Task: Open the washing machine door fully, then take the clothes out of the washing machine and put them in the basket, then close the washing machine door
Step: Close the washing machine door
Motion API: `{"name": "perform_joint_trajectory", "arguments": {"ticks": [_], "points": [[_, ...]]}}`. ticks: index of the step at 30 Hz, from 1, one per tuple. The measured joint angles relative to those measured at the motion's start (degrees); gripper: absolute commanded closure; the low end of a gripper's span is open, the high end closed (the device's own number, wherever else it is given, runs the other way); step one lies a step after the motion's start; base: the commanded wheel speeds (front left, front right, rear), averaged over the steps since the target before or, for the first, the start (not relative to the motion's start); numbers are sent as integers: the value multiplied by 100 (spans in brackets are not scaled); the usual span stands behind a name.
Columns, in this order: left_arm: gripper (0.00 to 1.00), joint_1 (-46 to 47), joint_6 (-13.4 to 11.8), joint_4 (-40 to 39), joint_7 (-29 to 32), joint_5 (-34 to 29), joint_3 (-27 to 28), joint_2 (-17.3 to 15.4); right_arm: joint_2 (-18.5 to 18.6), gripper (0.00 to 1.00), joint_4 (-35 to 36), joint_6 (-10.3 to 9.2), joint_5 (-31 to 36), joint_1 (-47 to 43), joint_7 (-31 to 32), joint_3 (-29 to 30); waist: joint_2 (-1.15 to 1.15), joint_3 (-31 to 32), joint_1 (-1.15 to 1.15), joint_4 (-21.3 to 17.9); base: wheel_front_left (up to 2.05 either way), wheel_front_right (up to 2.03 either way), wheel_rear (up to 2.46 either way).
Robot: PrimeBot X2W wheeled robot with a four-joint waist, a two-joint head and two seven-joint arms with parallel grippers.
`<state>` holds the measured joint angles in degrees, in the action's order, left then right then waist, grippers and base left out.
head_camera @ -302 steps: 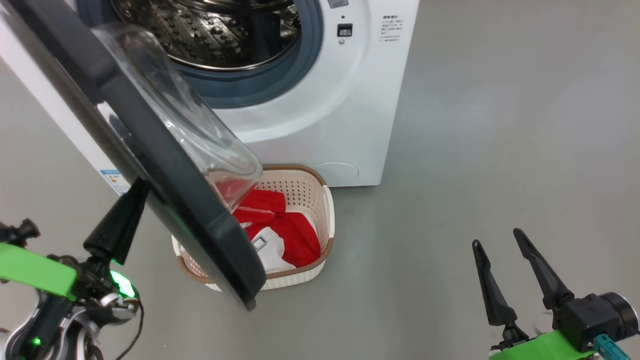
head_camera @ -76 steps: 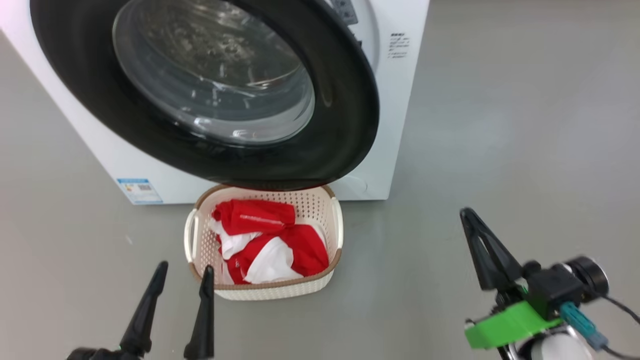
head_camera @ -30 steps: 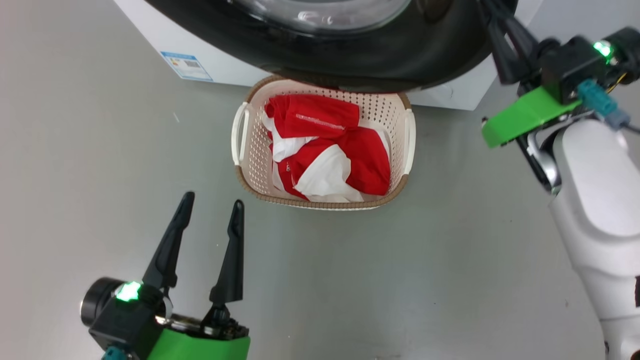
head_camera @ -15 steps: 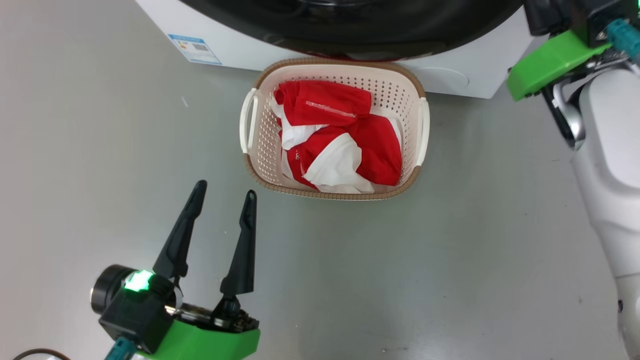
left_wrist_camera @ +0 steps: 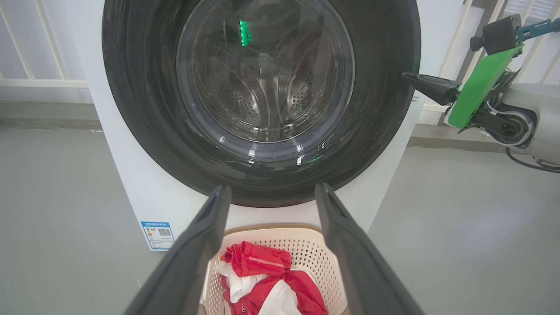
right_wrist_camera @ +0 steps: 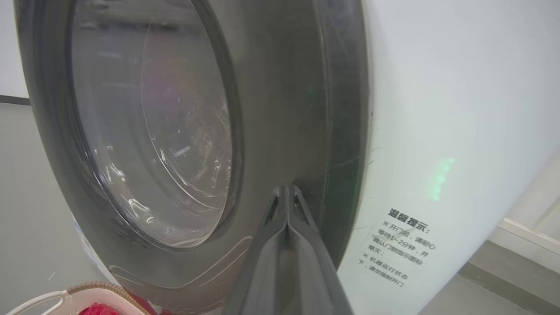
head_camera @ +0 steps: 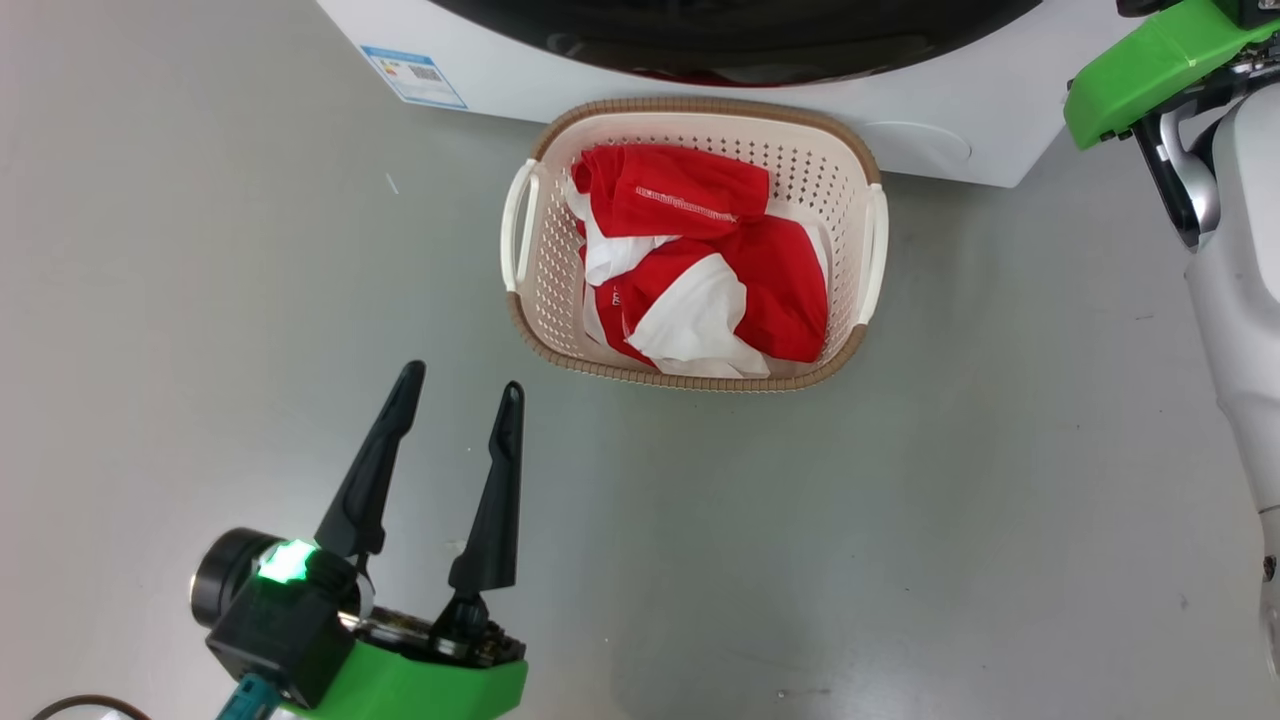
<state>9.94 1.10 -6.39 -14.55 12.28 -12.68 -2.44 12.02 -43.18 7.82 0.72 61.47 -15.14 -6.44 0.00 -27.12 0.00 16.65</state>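
Evidently, the clothes [head_camera: 700, 260] lie in the basket [head_camera: 700, 381], just before the washing machine [left_wrist_camera: 127, 192]. The washing machine door [left_wrist_camera: 262, 78] sits against the front; latching is unconfirmed. The right gripper [right_wrist_camera: 286, 190], fingers together and empty, has its tip at the door rim. The left gripper [head_camera: 461, 380] hangs spread, holding nothing.

Grey floor [head_camera: 900, 520] carries basket [head_camera: 548, 300], set just in front of white washing machine [head_camera: 960, 140], also on floor.
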Motion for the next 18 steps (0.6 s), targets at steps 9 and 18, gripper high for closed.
{"name": "perform_joint_trajectory", "arguments": {"ticks": [9,18], "points": [[0,2,0,8,0,0,21,1,-104,100,51,-3,8,-5,3,4,0,80,0,-112,0,0,0],[0,2,47,55,0,44,49,1,-349,100,534,-10,-300,-566,4,-208,0,273,0,-366,0,0,0]]}}
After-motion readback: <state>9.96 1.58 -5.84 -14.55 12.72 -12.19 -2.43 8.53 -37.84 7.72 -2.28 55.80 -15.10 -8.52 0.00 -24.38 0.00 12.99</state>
